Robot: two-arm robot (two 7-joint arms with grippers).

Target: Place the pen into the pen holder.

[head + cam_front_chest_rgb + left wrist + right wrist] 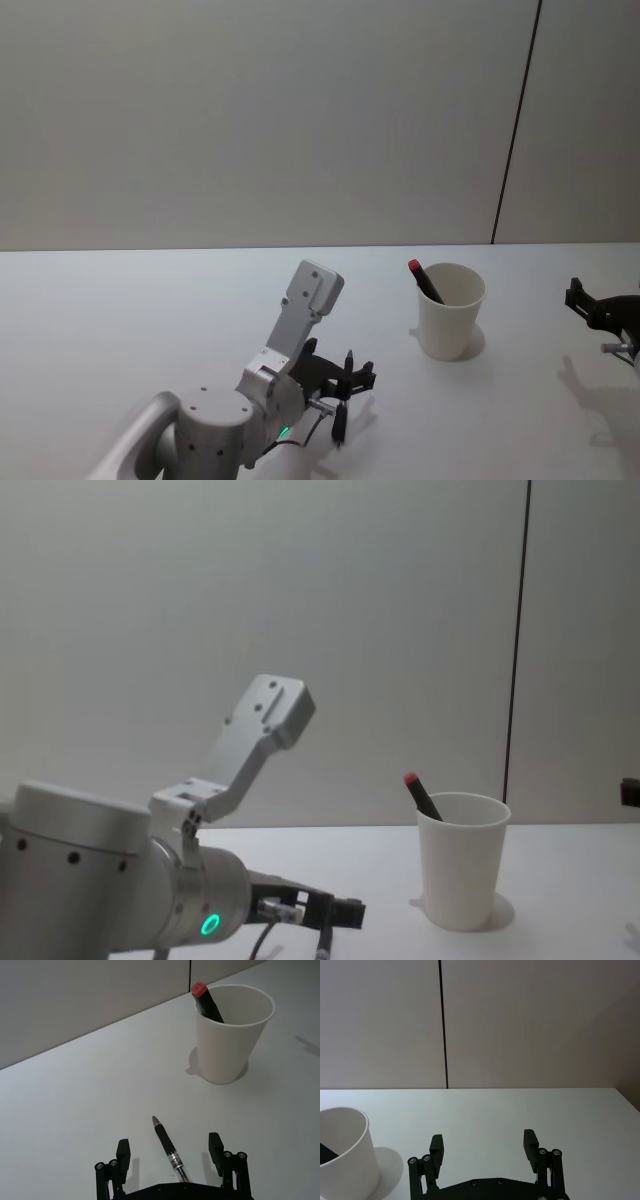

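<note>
Jaws spread wide on left gripper (169,1144), straddling pen (165,1144) flat on table (75,1110) at lower centre of left wrist view, long axis running up-frame between them, cup (232,1035) upper right; right gripper (483,1141) open too, parked farther off.

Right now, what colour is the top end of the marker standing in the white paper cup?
Red cap on a black marker; left wrist view shows it best.

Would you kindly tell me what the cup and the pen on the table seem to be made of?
Cup: probably paper, matte white; its thin wall and rolled rim suggest so. Pen: likely plastic, with a black, possibly rubbery grip, a clear glossy barrel and a metallic-looking tip.
</note>
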